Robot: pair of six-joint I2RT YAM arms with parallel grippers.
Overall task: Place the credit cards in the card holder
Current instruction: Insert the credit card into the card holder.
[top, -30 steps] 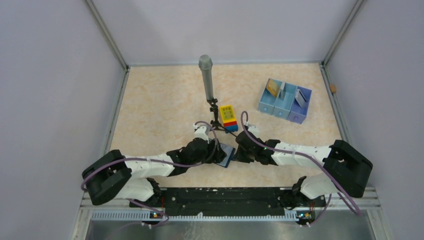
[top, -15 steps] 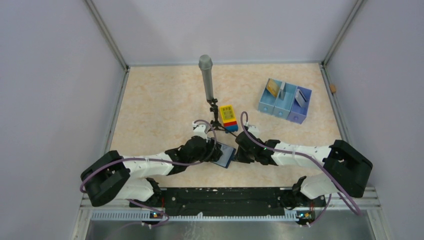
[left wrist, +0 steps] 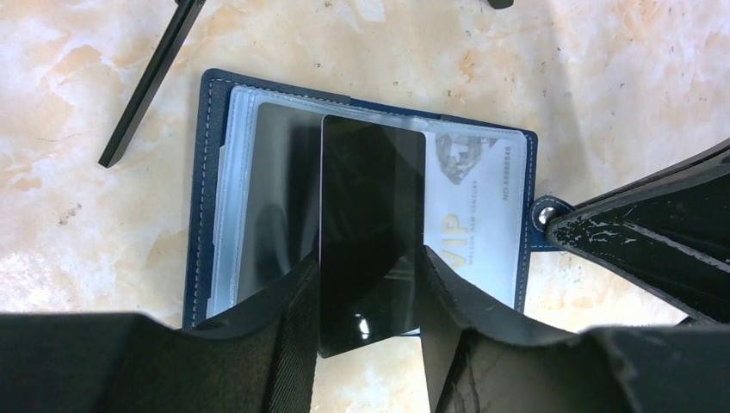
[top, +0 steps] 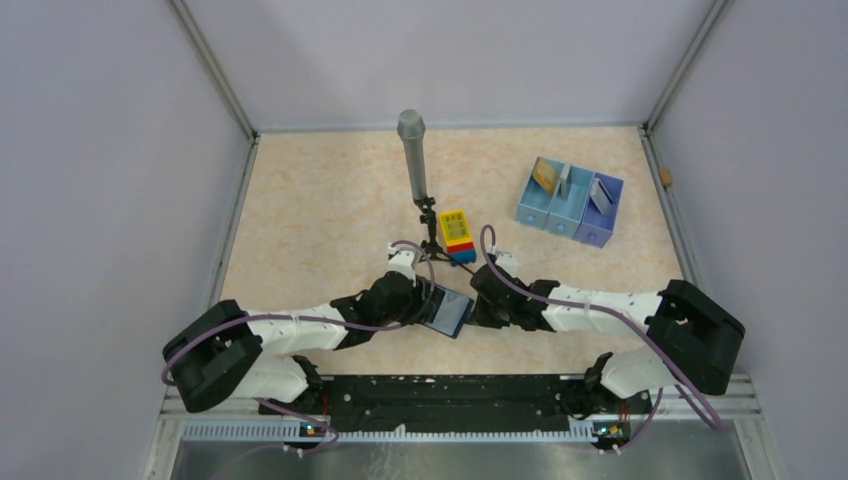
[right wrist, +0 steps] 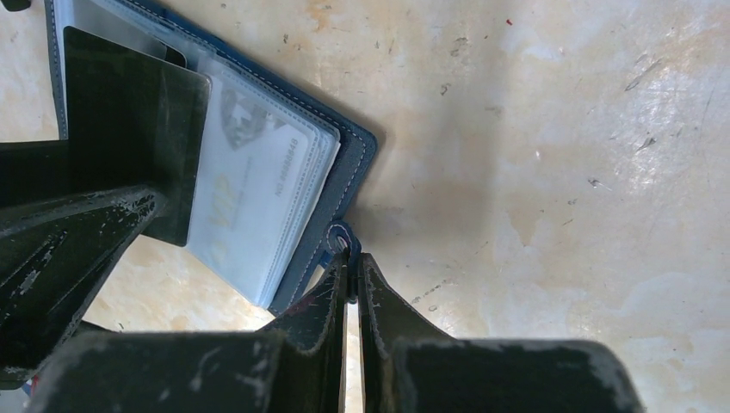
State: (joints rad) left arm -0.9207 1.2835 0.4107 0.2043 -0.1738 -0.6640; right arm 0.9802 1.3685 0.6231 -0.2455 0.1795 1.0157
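- Beige marbled tabletop (top: 300, 200) is bearing the whole scene I am steering over.
- Navy card holder (left wrist: 203, 189) is lying open and flat on it. It is directly beneath my left gripper (left wrist: 368, 262) and just ahead of the fingertips of my right gripper (right wrist: 351, 249).
- I am pinching a dark card (left wrist: 372, 181) by its two long edges with the left gripper. The card is sticking out forward past the fingertips, tilting over the holder's clear sleeves.
- Pale VIP card (left wrist: 475, 215) is sitting inside a sleeve, just to the right of the left fingers.
- I am pressing the right gripper's jaws together on the holder's snap tab (right wrist: 338, 234), at their very tips.
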